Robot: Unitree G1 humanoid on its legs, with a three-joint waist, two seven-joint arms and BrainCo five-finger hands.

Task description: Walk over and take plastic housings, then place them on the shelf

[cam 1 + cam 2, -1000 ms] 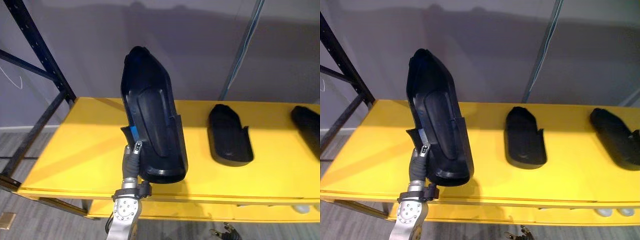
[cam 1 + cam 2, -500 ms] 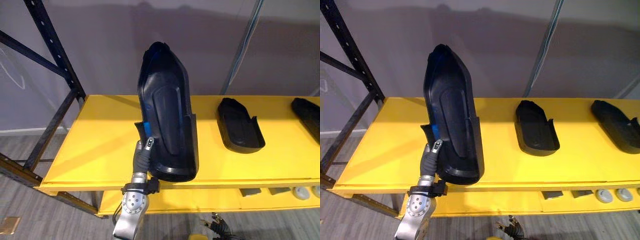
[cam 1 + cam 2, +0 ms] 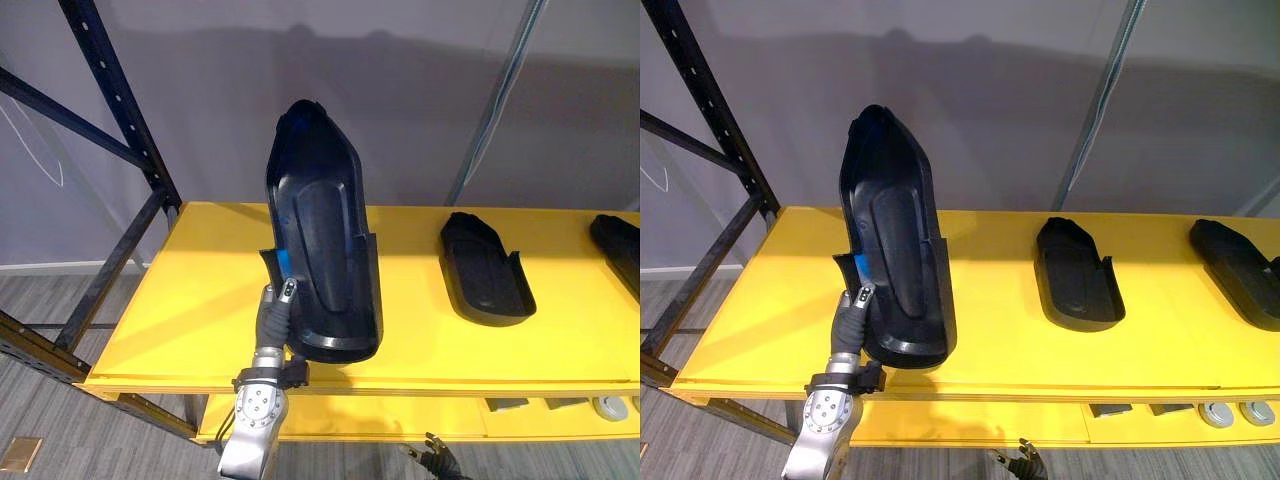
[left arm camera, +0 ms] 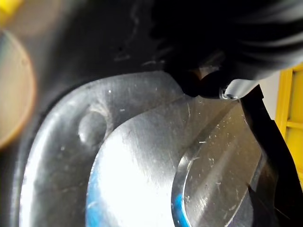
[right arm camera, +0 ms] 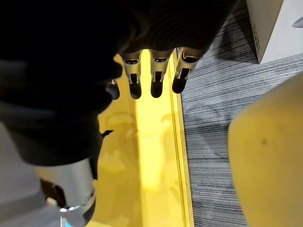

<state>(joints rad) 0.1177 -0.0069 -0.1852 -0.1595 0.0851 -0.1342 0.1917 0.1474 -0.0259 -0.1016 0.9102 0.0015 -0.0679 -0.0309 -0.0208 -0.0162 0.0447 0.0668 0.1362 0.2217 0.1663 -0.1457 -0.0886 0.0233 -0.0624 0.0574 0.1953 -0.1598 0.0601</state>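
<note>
A long black plastic housing (image 3: 320, 240) stands upright, hollow side towards me, over the front left part of the yellow shelf (image 3: 190, 300). My left hand (image 3: 277, 312) is shut on its lower left edge from below. In the left wrist view the housing's glossy inside (image 4: 142, 165) lies right past a dark fingertip (image 4: 210, 87). I cannot tell whether its lower end touches the shelf. My right hand (image 5: 159, 75) hangs beside the shelf's yellow edge, fingers straight and holding nothing.
Two smaller black housings (image 3: 486, 283) (image 3: 620, 245) lie on the shelf to the right. A dark blue rack upright (image 3: 120, 110) with braces stands at the left and a grey post (image 3: 495, 100) behind. Small parts (image 3: 1225, 412) sit on the lower shelf.
The whole view has shifted with the camera, and the shelf now sits further right and looks smaller. The housing stays upright in my left hand with the same grip.
</note>
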